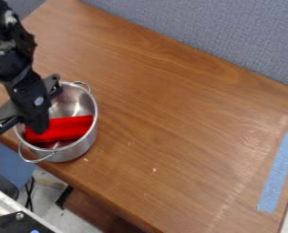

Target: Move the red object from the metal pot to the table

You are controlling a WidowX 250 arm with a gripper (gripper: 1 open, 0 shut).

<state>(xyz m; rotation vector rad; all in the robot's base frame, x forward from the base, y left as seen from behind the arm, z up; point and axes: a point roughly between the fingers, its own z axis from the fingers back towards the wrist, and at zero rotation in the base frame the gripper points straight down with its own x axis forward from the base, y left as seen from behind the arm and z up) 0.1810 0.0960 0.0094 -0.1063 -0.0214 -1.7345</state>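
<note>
Still inside the metal pot [86, 142], the red object [71, 126] lies across the pot's floor, w/ its right end close to the inner wall and its left part hidden under the robot's black jaws. Jaws point down into the pot from above and are closed at the block's left end; can't tell from this view whether they actually pinch the block or only sit on it, since the fingertips are lost in dark blur. Red object isn't raised, it rests low in the pot. Pot is shiny steel, round, w/ a thin wire handle [35, 159] hanging off its near-left side. Pot stands at the near-left corner of the counter [183, 100], brown wood grain, approx. just beside the edge. Arm [10, 50] comes down from the top-left of the picture. Well apart, near the right edge of the counter, runs a strip of light blue tape [277, 173]. Beyond the far edge is a grey-blue wall [231, 27].
</note>
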